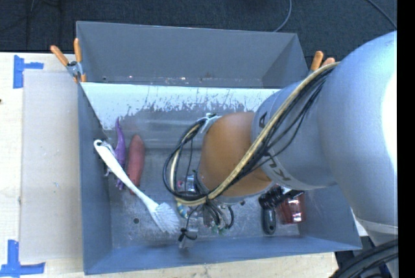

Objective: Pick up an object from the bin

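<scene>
My gripper hangs low near the bin's front wall, below the orange cover, with its tip just right of a bristle head. That head belongs to a white long-handled brush, which lies slanted from the left side of the bin down to the front middle. A reddish oblong thing lies beside the brush handle, and a thin purple thing lies just left of it. Nothing shows in the gripper.
A black and dark red object lies at the front right of the bin, partly under the arm. The arm with its orange cover and looped cables hangs over the middle and right of the bin floor.
</scene>
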Controlling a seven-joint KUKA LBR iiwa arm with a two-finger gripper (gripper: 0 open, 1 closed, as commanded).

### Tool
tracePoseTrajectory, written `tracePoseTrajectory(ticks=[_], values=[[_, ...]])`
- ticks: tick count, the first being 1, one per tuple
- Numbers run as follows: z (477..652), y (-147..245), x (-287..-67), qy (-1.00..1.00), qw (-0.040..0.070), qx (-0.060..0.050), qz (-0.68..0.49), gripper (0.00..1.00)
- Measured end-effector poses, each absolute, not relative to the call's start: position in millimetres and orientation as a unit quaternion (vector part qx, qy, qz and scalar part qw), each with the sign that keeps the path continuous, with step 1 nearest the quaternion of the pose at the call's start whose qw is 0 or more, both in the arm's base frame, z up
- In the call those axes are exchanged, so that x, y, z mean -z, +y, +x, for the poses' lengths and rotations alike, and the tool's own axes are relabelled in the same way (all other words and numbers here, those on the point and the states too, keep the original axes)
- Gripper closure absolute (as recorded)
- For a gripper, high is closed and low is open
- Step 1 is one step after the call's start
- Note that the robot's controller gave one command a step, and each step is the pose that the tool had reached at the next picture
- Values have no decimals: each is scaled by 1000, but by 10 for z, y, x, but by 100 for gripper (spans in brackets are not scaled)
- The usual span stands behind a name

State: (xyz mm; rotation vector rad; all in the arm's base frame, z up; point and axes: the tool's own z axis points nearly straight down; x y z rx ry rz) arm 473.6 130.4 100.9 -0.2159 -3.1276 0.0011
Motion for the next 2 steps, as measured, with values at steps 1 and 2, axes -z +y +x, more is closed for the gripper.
tracePoseTrajectory(ticks=[1, 2], values=[[4736, 1302, -1009, -998, 3, 0, -69, 0], [4755, 1185, -830, -999, 0, 1, -43, 0]])
